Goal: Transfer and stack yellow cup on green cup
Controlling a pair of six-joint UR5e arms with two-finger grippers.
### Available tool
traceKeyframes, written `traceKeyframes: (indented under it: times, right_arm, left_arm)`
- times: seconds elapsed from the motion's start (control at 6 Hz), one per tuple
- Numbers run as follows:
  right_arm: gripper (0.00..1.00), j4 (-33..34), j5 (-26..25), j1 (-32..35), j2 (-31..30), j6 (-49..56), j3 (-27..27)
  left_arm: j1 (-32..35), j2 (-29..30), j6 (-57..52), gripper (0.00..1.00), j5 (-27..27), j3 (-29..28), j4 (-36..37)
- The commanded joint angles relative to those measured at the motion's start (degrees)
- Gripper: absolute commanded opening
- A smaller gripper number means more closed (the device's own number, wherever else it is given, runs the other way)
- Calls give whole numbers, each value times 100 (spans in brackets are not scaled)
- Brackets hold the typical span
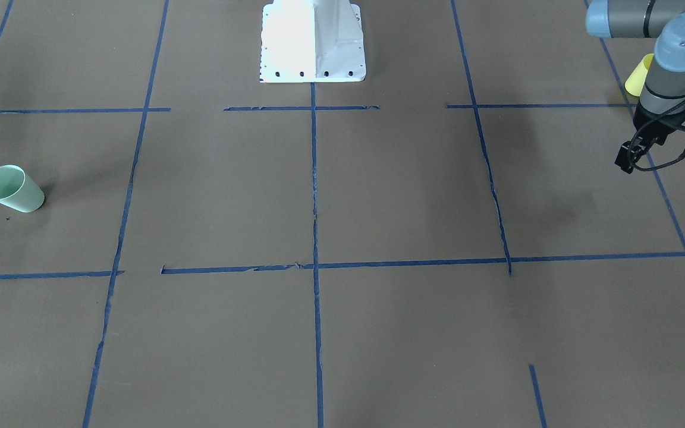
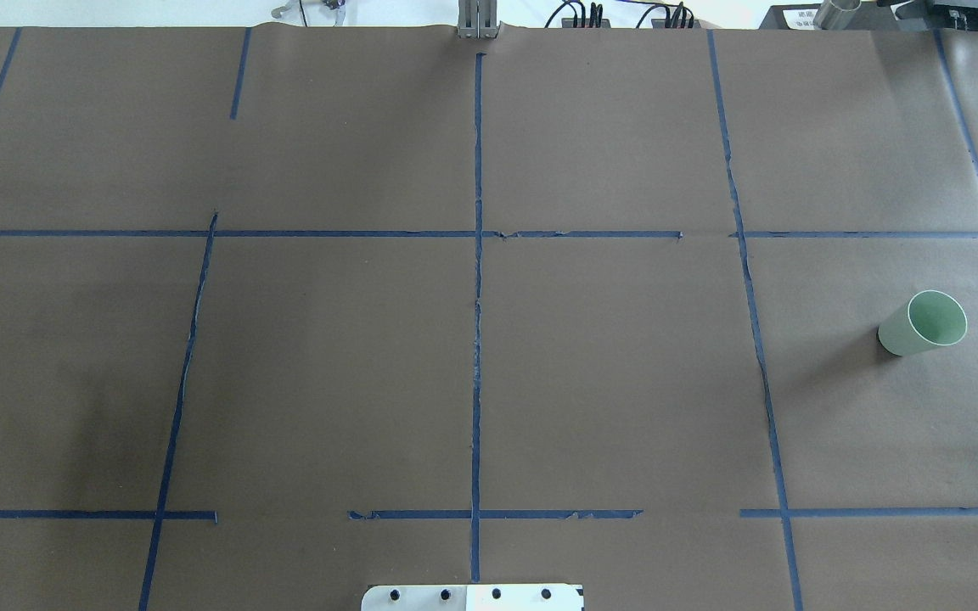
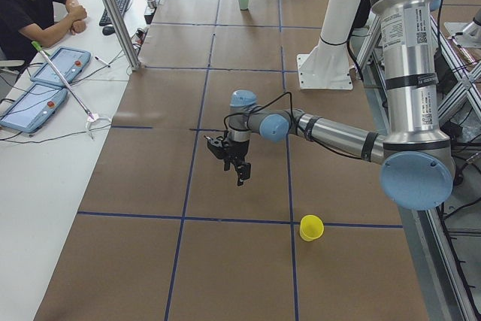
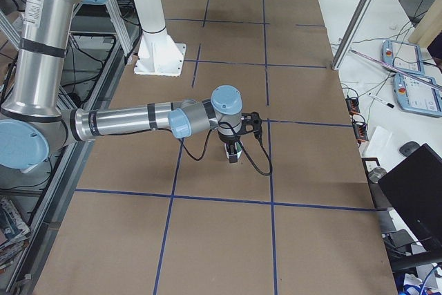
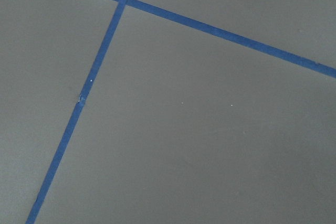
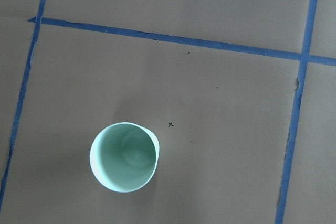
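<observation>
The yellow cup [image 3: 310,228] stands upright on the brown table near the robot's side. In the front-facing view it [image 1: 637,77] is half hidden behind my left arm. My left gripper [image 1: 654,145] hangs above the table, apart from the yellow cup, and looks open and empty; it also shows in the exterior left view [image 3: 234,162]. The green cup [image 2: 924,323] stands upright at the table's other end and shows from above in the right wrist view [image 6: 124,157]. My right gripper [image 4: 235,153] shows only in the exterior left and right views, so I cannot tell whether it is open or shut.
Blue tape lines divide the brown table [image 2: 608,382] into squares. The white robot base [image 1: 313,41] stands at the table's near-robot edge. An operator [image 3: 34,5] sits at a white side desk with tablets [image 3: 60,65], behind an aluminium post [image 3: 113,13].
</observation>
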State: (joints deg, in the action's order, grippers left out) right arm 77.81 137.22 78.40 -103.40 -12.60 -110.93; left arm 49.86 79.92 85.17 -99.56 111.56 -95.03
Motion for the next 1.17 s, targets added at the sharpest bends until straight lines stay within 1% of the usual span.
traceKeyframes:
  times: [0.0,0.17,0.33,0.5,0.67,0.83,1.0]
  right_arm:
    - [100,6,32,0,-31,38,1]
    - [100,-2,50,0,-144,64,-8]
    - [100,6,50,0,-171,56,-17]
    - [100,24,59,-9,-172,56,-17]
    - [100,15,129,-18,-311,56,-25]
    - [100,6,338,-18,-382,64,-60]
    - [100,15,332,-26,-382,73,-61]
  left_arm:
    - [-614,23,1950,100,600,399,1147]
    - [-931,41,2925,100,761,497,2041]
    - [-1300,76,4127,100,1101,498,2903]
    - [-1477,242,4774,100,1235,507,3677]
    - [-1583,235,5381,100,1080,437,4346]
    - [-1828,234,6135,100,1018,271,4483]
    - [-2005,226,6699,100,895,0,4476]
